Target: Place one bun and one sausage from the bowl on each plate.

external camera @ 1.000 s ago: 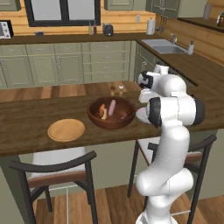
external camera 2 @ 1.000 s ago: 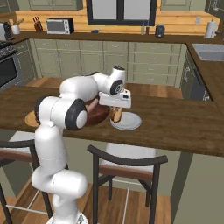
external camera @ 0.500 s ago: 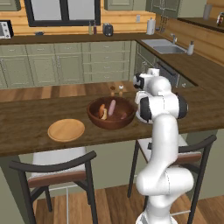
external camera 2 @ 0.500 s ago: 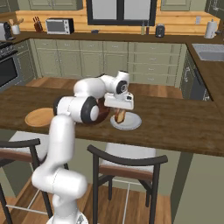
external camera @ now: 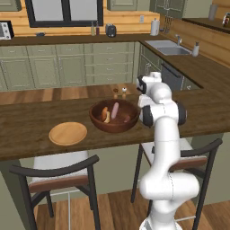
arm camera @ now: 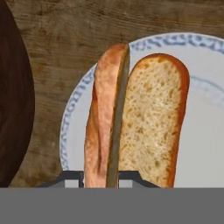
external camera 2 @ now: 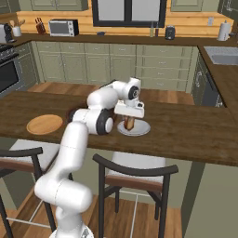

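My gripper [external camera 2: 129,123] is shut on a golden-tan bun [external camera 2: 130,122] and holds it level just over the pale grey-white plate [external camera 2: 141,131]. In the hand view the split bun [arm camera: 144,122] rises from between the fingertips [arm camera: 72,179], with the blue-patterned rim of the plate [arm camera: 72,113] under it. The dark wooden bowl [external camera: 99,121] stands left of the arm and holds a pinkish sausage [external camera: 115,109] and another bun [external camera: 106,115]. Further left lies the light wooden plate [external camera: 67,133], bare. The bowl's dark rim [arm camera: 15,100] fills the left edge of the hand view.
Two small shakers [external camera: 120,92] stand behind the bowl. Two stools [external camera: 58,173] are tucked under the counter's near edge. The robot's own arm [external camera: 159,112] blocks the pale plate in the left base view. Bare wooden counter [external camera 2: 195,128] stretches right of the pale plate.
The arm has reached forward and straightened. The hand has carried the bun a little further over the pale plate and lower. The jaws stay shut on it.
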